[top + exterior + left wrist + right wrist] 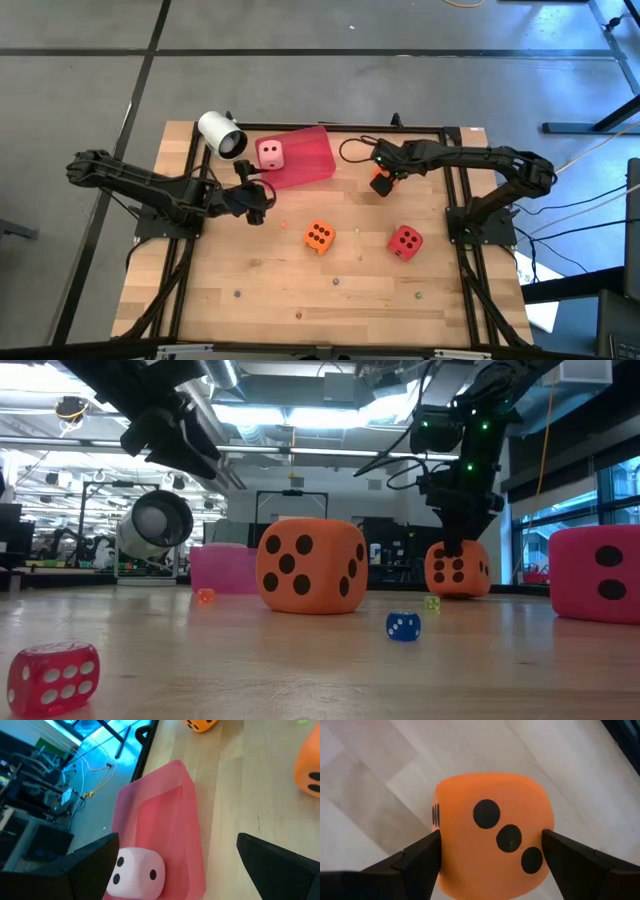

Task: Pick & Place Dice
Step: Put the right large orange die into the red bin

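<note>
High view, progress: one pale pink die sits in the red tray near the tabletop's far edge, so by my reckoning one of four is placed and three are left.
High view, remaining: an orange die and a red die lie apart on the middle of the tabletop; a second orange die lies just beside the tray, under the right gripper.
High view, left arm: the left gripper waits near the tray's near-left corner, beside a white cylinder.
Low view, extra: tiny dice show here, a clear red one and a blue one, hardly visible from above; the right gripper stands on the far orange die.
Left wrist view, hand: the left gripper's fingers are spread wide, holding nothing, with the pink die in the tray beyond them.
Right wrist view, hand: only here is the grasp plain; both fingers press the sides of the orange die, grasping it on the tabletop.
</note>
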Robot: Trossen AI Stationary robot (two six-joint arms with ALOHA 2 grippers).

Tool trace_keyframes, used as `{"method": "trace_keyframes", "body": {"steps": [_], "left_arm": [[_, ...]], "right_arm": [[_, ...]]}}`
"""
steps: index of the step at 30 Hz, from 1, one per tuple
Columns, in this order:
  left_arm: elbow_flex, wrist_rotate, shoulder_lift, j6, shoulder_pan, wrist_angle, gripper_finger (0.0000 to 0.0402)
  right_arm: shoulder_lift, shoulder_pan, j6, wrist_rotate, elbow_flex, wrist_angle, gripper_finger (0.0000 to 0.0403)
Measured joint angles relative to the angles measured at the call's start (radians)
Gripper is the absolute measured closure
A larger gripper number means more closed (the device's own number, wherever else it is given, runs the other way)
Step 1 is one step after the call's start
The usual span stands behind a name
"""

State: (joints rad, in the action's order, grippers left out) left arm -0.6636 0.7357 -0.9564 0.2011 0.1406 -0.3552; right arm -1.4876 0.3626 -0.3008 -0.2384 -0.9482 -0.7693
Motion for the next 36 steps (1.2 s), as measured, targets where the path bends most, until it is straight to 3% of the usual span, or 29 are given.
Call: {"method": "trace_keyframes", "body": {"steps": [5,9,15,36], "left_arm": [[0.0,0.0,0.0,0.0,0.0,0.0,0.0002],[0.0,0.0,0.0,-0.007,0.0,0.0,0.0002],[0.0,-0.002,0.0,-0.106,0.002,-0.002,0.0002],[0.0,-0.005,0.0,-0.183,0.002,-0.012,0.0002]], "right_arm": [[0.0,-0.036,0.02,0.015,-0.07,-0.004,0.0091],[0.0,-0.05,0.025,0.038,-0.127,-0.005,0.0121],[0.0,-0.057,0.005,0.068,-0.133,-0.037,0.015],[0.002,-0.036,-0.19,0.076,-0.094,-0.105,0.0007]]}}
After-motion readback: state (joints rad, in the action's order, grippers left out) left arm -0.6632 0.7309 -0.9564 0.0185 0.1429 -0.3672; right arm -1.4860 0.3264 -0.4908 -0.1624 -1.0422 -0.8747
